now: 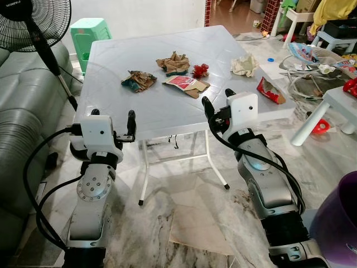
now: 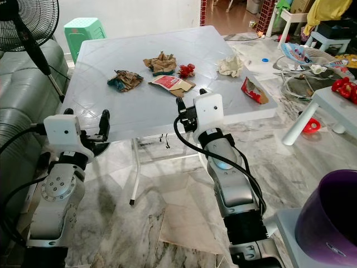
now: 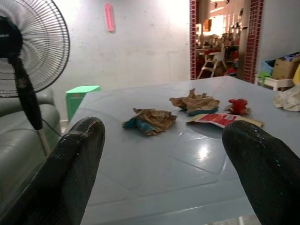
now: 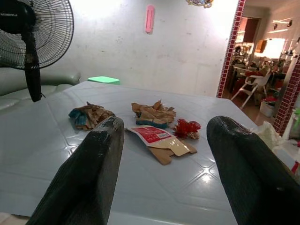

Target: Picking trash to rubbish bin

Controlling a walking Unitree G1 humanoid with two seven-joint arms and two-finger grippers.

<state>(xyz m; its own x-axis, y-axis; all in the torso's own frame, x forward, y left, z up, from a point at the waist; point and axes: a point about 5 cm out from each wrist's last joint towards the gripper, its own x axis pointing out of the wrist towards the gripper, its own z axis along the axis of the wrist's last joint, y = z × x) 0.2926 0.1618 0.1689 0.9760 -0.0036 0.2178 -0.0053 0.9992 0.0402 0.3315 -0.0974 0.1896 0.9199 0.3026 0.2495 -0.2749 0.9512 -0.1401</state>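
1. No text, label, brand or number could be read with certainty.
2. The black standing fan (image 4: 28,35) carried a small line of white lettering on its motor housing, too small and blurred to make out.
3. The flattened red-and-brown cardboard packet (image 4: 159,140) on the pale grey plastic table (image 4: 42,154) bore a red printed face, but its print was illegible.
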